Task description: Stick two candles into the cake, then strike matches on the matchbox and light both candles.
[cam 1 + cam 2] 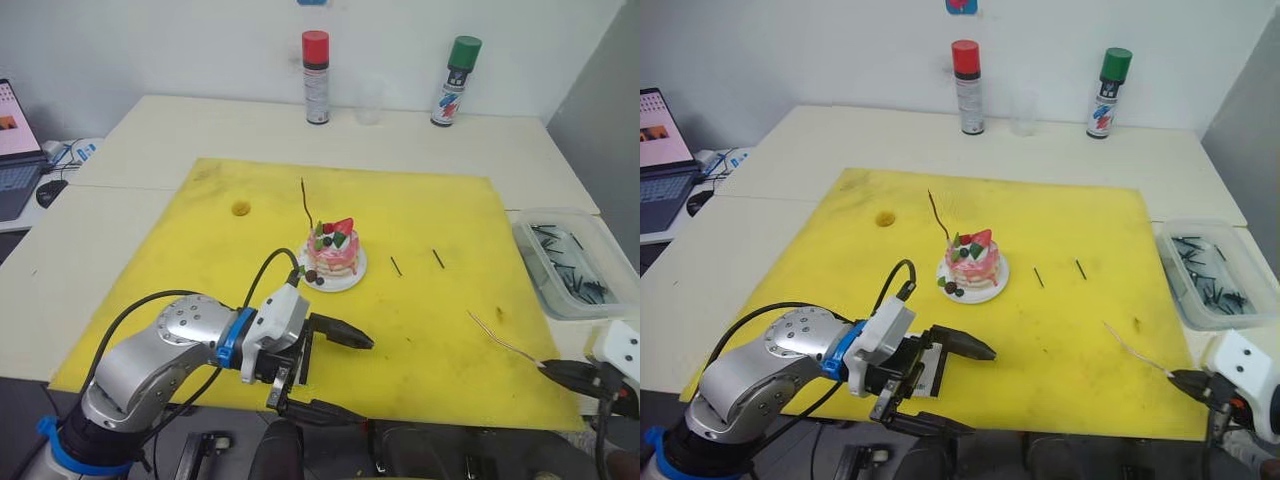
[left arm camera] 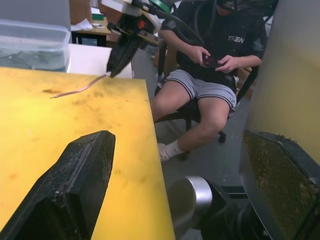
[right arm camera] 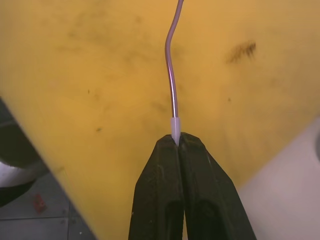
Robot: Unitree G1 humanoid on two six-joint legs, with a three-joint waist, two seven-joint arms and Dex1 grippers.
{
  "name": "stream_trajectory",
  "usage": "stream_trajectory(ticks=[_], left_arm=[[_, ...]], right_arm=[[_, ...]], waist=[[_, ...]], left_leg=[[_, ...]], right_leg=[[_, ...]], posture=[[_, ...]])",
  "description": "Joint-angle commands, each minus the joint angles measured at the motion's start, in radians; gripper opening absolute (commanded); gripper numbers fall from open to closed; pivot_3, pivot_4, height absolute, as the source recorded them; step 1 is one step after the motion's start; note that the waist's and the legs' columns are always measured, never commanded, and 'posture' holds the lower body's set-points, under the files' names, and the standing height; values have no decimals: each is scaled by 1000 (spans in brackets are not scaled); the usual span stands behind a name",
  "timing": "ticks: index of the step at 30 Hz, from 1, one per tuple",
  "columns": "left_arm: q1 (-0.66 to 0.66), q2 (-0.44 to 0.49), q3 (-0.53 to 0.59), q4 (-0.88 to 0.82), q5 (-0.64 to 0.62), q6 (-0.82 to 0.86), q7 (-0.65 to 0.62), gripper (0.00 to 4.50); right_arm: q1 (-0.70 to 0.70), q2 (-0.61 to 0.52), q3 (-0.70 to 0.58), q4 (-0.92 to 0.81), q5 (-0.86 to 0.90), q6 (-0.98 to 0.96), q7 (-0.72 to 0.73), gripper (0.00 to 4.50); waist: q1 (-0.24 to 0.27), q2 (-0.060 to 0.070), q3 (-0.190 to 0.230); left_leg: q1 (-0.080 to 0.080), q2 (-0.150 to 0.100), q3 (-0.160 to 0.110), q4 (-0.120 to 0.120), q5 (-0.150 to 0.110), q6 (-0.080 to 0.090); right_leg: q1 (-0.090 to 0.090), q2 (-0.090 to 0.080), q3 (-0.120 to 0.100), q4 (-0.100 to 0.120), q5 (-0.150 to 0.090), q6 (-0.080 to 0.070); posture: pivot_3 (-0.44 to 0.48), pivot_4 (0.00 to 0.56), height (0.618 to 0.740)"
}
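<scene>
The right gripper pinched the golden candle's pale end, apparently for planting beside the reddish candle in the cake; the left gripper gaped empty.

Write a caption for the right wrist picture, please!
Right gripper with jaws shut on a thin wavy candle above the yellow mat.

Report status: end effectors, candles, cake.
Right end effector shut on golden candle. Left end effector open, empty. Reddish candle standing in cake. Path clear.

One reddish candle stands in the pink cake; the golden candle is held up at a slant, pale end pinched
</scene>
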Motion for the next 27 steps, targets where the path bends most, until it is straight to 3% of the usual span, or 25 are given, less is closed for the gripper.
stream_trajectory(ticks=[1, 11, 14, 19, 27], left_arm=[[-13, -17, -12, -26, 13, -16, 21, 4500], [-50, -81, -58, -12, 47, -26, 42, 4500], [-53, -92, -62, -11, 53, -27, 50, 4500], [-45, -95, -66, -24, 56, -26, 54, 4500], [-25, -99, -92, -29, 84, -53, 57, 4500]], right_arm=[[26, 11, -32, 31, -51, -79, 80, 38], [13, 42, 23, 38, -110, -39, 86, 38], [-6, 47, 42, 56, -135, -44, 76, 671], [-25, 49, 26, 26, -122, -41, 97, 2345], [3, -10, -137, -151, -96, 105, 176, 2345]], waist=[[-1, 1, 0], [0, 2, -1], [1, 2, -1], [1, 2, -1], [1, 4, -2]], left_leg=[[0, 0, 0, 0, 0, 0], [1, 0, 1, 0, 0, 0], [1, 0, 1, -1, 0, 0], [0, -1, 1, -1, 0, 0], [1, -1, 1, 0, 0, 0]], right_leg=[[0, 0, 0, 0, 0, 0], [0, 0, 1, 1, 0, 0], [0, 0, 1, 1, 0, 0], [0, 0, 1, 0, 0, 0], [0, 0, 1, 1, 0, 0]], posture=[[0, 150, 733], [0, 150, 733], [0, 150, 733], [0, 150, 733], [0, 150, 733]])
